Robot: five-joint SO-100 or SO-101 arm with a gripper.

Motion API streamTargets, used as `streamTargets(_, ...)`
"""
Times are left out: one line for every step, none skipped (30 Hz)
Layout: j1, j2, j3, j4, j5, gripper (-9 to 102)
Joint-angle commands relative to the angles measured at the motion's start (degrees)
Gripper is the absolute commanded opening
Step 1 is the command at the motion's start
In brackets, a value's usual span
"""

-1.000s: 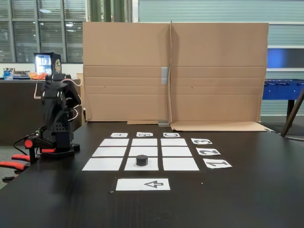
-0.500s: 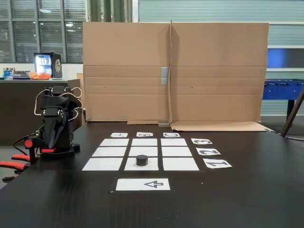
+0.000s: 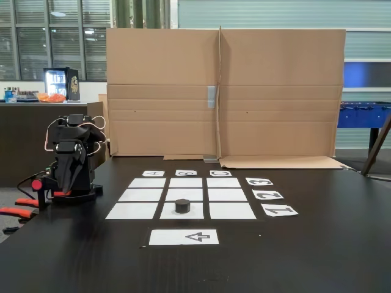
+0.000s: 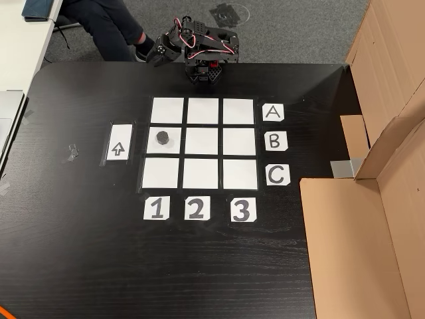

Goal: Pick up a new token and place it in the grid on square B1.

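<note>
Fingers of my gripper (image 3: 66,182) pointed down toward the arm's own base at the left of the fixed view, and I could not tell from either camera whether they were parted or pressed together; they held nothing I could see. From the other view the gripper (image 4: 155,56) hung past the table's far edge, folded back with the arm (image 4: 199,46), well apart from the grid (image 4: 203,143).

I counted one token (image 4: 162,138), one arm, nine white rectangles in the grid, three letter labels and three number labels, and one strip printed with an arrow (image 4: 119,149). Two cardboard sheets stood or lay at the table's side (image 3: 223,91).

That single token (image 3: 182,206) sat upright on its flat face, its short axis vertical, so as a round puck it pointed no particular way across the table. It rested on square B1 (image 4: 174,147), the rectangle in the row level with label B (image 4: 275,141) and the column above label 1 (image 4: 156,209). It lay about at that square's centre, wholly inside the paper. In the fixed view square B1 (image 3: 195,212) was the middle rectangle of the nearest row, just beyond the arrow strip (image 3: 183,237). The other eight rectangles were bare.
</note>
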Motion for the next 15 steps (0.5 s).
streamTargets(0.2, 0.7, -0.2, 0.3, 0.4, 10)
streamTargets(0.2, 0.7, -0.2, 0.3, 0.4, 10)
streamTargets(0.2, 0.7, -0.2, 0.3, 0.4, 10)
streamTargets(0.2, 0.7, -0.2, 0.3, 0.4, 10)
streamTargets(0.2, 0.7, -0.2, 0.3, 0.4, 10)
streamTargets(0.2, 0.7, -0.2, 0.3, 0.4, 10)
streamTargets(0.2, 0.7, -0.2, 0.3, 0.4, 10)
streamTargets(0.2, 0.7, -0.2, 0.3, 0.4, 10)
streamTargets(0.2, 0.7, -0.2, 0.3, 0.4, 10)
streamTargets(0.2, 0.7, -0.2, 0.3, 0.4, 10)
streamTargets(0.2, 0.7, -0.2, 0.3, 0.4, 10)
streamTargets(0.2, 0.7, -0.2, 0.3, 0.4, 10)
streamTargets(0.2, 0.7, -0.2, 0.3, 0.4, 10)
streamTargets(0.2, 0.7, -0.2, 0.3, 0.4, 10)
streamTargets(0.2, 0.7, -0.2, 0.3, 0.4, 9)
